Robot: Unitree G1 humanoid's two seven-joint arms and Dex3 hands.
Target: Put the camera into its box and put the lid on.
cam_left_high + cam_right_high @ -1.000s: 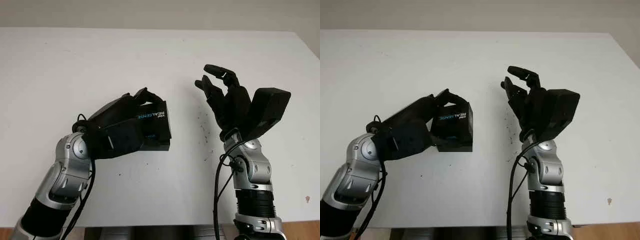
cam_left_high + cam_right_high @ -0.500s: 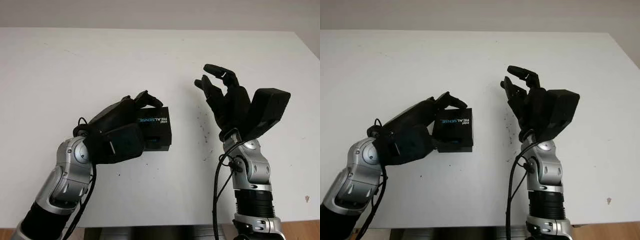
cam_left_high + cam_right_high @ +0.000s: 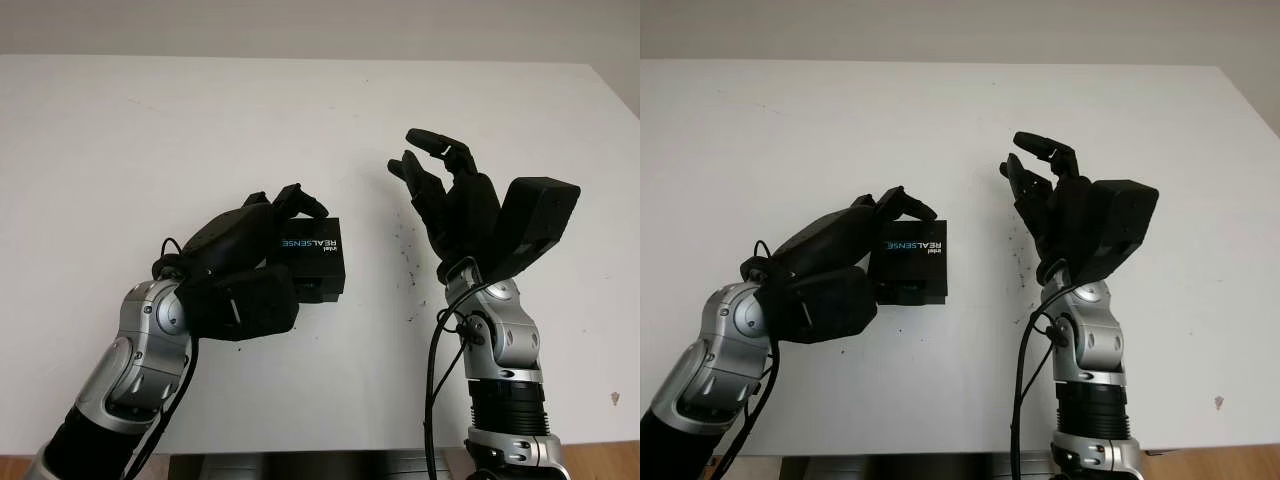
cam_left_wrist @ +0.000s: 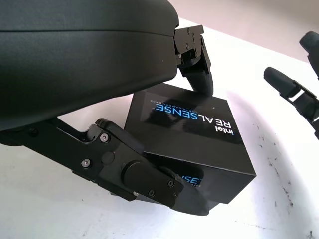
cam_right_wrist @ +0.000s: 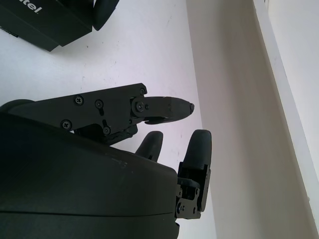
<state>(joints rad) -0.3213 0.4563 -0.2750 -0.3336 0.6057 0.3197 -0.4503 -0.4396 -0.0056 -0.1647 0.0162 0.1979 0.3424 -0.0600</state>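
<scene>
A black camera box (image 3: 320,256) with "RealSense" printed on its closed lid lies on the white table (image 3: 140,130), a little left of centre. My left hand (image 3: 262,262) is shut on it: one finger (image 4: 197,74) hooks over its far edge and the thumb (image 4: 149,181) presses its near side. My right hand (image 3: 440,170) is open, held up above the table to the right of the box and apart from it. A corner of the box (image 5: 45,22) shows in the right wrist view. The camera itself is hidden from view.
Small dark specks (image 3: 410,262) mark the table between the box and my right arm. The table's right edge (image 3: 625,125) runs well away from the right arm. Bare white surface stretches behind and to the left of the box.
The left hand has lowered the box from a tilted, lifted pose until it lies flat on the table, shifting slightly right. The right hand has not moved.
</scene>
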